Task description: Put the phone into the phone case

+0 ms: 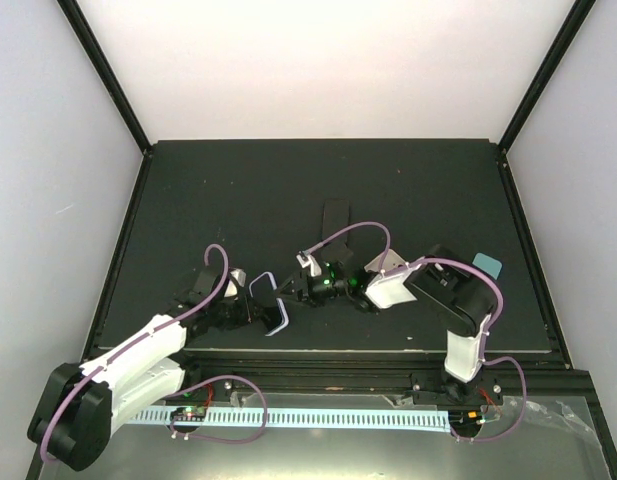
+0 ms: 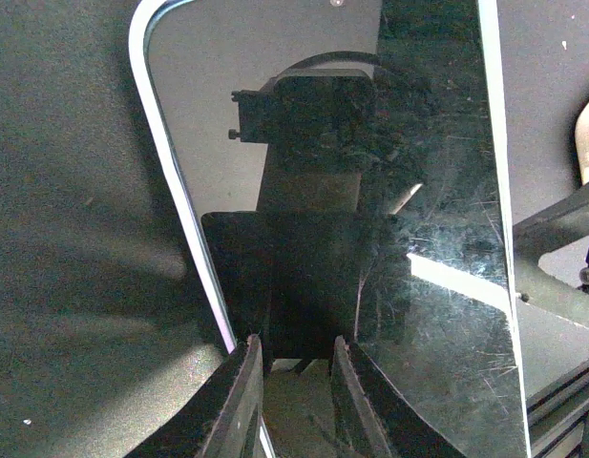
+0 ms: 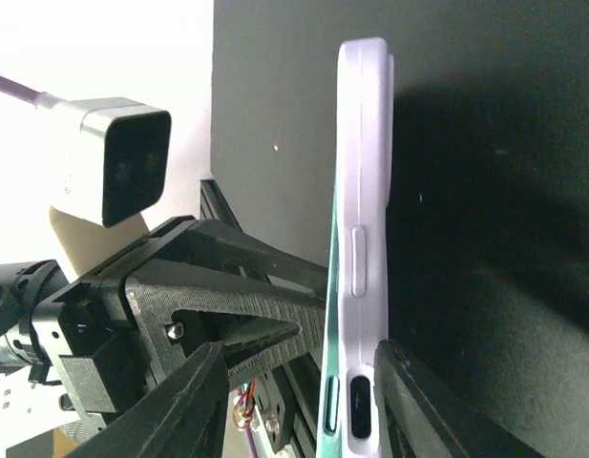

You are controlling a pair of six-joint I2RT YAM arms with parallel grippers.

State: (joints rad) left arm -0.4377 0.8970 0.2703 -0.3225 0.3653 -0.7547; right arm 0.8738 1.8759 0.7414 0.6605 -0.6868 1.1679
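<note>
The phone (image 2: 418, 191) shows its scratched glass screen in the left wrist view, seated in a lavender case whose pale rim (image 2: 170, 172) runs along its left side. In the top view the pair (image 1: 275, 312) stands tilted near the table's front edge, between both grippers. My left gripper (image 2: 294, 343) has its fingers a narrow gap apart, tips against the screen, nothing between them. In the right wrist view the case (image 3: 363, 191) is edge-on with the phone's teal edge (image 3: 330, 401) beside it. My right gripper (image 3: 299, 348) is wide open around them; only its right finger touches the case's back.
A teal object (image 1: 485, 263) lies at the table's right side behind the right arm. A black flat object (image 1: 335, 215) lies mid-table. The table's front edge (image 1: 368, 350) runs just in front of the grippers. The left gripper's ribbed fingers (image 3: 227, 286) fill the left of the right wrist view.
</note>
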